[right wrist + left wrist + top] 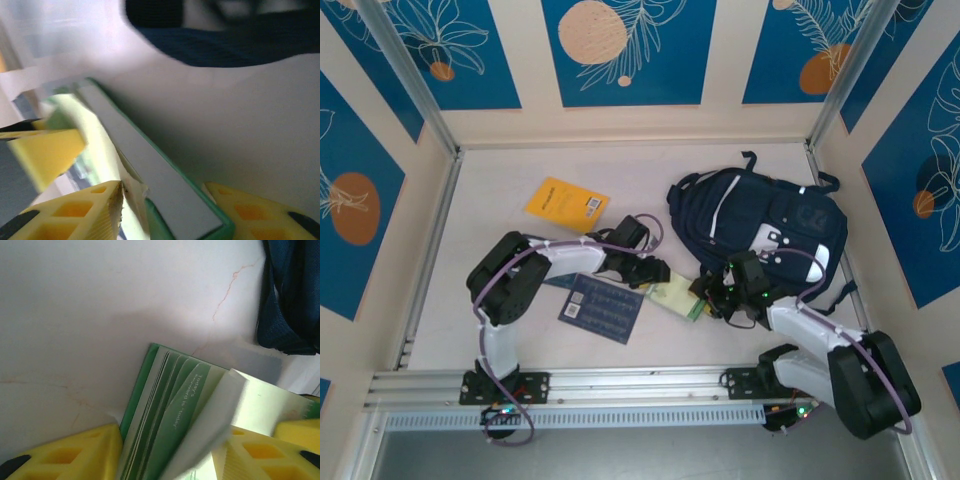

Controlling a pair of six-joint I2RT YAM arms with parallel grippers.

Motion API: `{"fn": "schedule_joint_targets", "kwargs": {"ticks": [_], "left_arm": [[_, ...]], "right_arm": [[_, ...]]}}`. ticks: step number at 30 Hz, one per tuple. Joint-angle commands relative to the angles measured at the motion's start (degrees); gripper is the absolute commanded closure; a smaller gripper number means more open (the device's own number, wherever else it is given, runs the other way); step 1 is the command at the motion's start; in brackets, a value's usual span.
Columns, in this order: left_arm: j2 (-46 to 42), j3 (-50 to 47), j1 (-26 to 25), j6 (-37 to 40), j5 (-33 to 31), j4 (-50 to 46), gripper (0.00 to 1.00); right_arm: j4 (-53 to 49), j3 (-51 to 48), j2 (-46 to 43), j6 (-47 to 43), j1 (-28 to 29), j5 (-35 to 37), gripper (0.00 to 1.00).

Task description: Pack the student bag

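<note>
Left gripper [172, 460] and right gripper [170, 220] each stand half spread astride the green booklet [160, 400], fingers touching its edges, a true pinch impossible to tell, just beside the student bag [750, 210] lying right-rear on the table [500, 210].

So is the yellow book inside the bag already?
No, the yellow book lies out on the table, left of the student bag.

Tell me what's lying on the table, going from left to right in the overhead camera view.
yellow book → dark blue booklet → green notepad → student bag
</note>
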Motion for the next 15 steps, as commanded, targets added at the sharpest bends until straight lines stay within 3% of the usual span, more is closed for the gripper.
{"fn": "schedule_joint_targets", "kwargs": {"ticks": [1, 8, 15], "left_arm": [[2.88, -0.08, -1.49, 0.61, 1.91, -1.97, 0.49], [2.2, -0.4, -1.57, -1.39, 4.31, 0.27, 0.5], [-0.21, -1.98, -1.44, -4.47, 6.27, 3.01, 0.46]], "right_arm": [[1.6, -0.96, -4.85, -0.43, 0.28, -1.82, 0.56], [7.34, -3.56, -5.34, 0.34, 0.34, -3.81, 0.69], [5.11, -1.62, -5.62, -2.51, -0.44, -4.55, 0.94]]}}
